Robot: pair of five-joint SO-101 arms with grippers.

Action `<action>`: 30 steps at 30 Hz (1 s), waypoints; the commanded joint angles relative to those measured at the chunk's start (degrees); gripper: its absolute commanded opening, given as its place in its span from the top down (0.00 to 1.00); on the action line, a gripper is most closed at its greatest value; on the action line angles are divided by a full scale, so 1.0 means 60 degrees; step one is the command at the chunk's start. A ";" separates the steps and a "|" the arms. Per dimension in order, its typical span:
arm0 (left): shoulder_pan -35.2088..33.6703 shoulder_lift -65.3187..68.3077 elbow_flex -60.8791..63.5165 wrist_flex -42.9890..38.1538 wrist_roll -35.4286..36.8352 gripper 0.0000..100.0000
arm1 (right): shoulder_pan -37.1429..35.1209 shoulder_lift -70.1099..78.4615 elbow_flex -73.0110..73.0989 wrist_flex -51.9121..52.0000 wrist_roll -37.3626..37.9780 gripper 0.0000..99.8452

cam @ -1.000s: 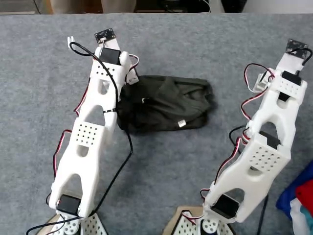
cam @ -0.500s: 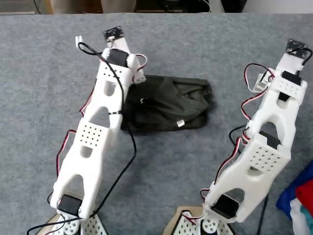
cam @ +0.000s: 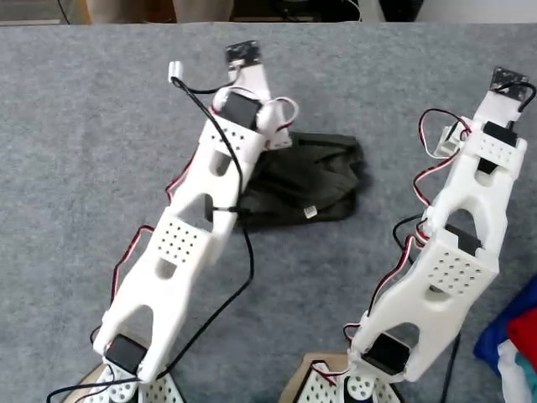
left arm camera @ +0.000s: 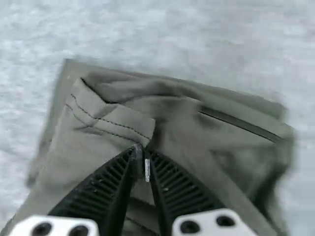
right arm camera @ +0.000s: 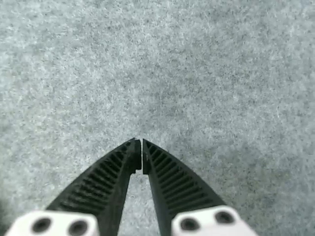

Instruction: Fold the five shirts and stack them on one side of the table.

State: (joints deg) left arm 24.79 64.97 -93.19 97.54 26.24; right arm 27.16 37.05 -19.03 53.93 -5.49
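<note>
Our left pincer (left arm camera: 141,158) is pinched closed, its tips over the folded olive shirt (left arm camera: 197,128) beside a stitched hem. The shirt lies mid-desk (cam: 75,126), grey surface showing beyond its far and right edges. Our right pincer (right arm camera: 141,147) is closed above bare desk, well apart.

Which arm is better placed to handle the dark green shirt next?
Left, probably. The left gripper hangs right over the shirt, jaws shut, close to a stitched hem. The right gripper sits over the table, apart from the shirt.
</note>
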 commanded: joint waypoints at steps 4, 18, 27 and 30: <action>0.1451 -0.1341 -0.0440 0.0059 0.0044 0.98 | 0.0066 -0.0066 -0.0505 -0.0205 -0.0088 0.97; 0.3238 -0.1282 -0.0352 0.0059 0.0088 0.98 | 0.0154 -0.0066 -0.0491 -0.0337 -0.0088 0.97; 0.2535 -0.1678 -0.0454 0.0410 0.0571 0.71 | 0.0139 -0.0066 -0.0491 -0.0337 -0.0088 0.97; 0.0835 -0.2747 -0.0425 0.0322 0.0718 0.72 | 0.0095 -0.0066 -0.0491 -0.0322 -0.0088 0.97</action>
State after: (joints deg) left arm 39.21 57.67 -93.27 99.65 29.41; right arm 27.16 37.05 -19.03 52.88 -5.49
